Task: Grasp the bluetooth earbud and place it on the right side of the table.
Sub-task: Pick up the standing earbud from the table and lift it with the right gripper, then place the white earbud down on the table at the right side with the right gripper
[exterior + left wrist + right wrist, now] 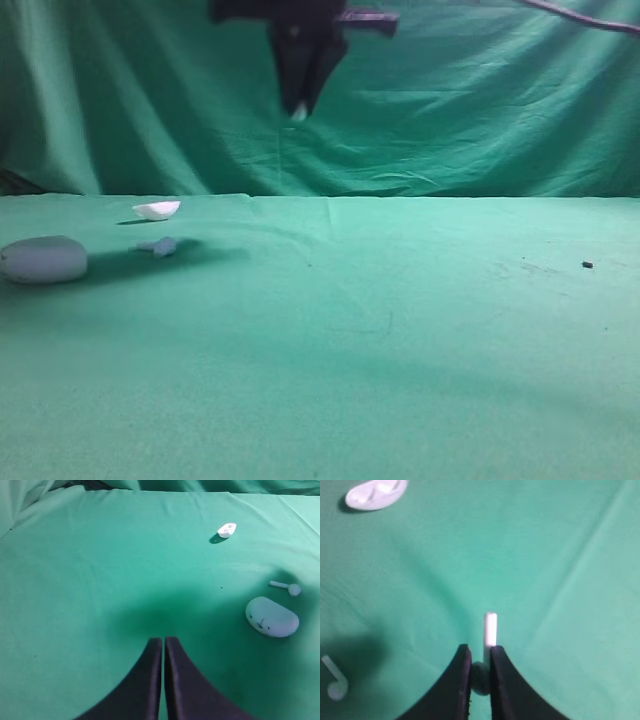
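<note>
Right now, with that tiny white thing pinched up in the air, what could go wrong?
1. The right gripper holds the bluetooth earbud only by its head, stem sticking out past the fingertips; it might slip and drop onto the table.
2. It hangs high above the cloth in the exterior view, so a fall could bounce it away.
3. A second earbud lies beside the case; a dropped one landing there could be confused with it.

white pebble-shaped case (pixel 272 616), shallow white shell (pixel 227 529), green backdrop curtain (pixel 480 110)
</note>
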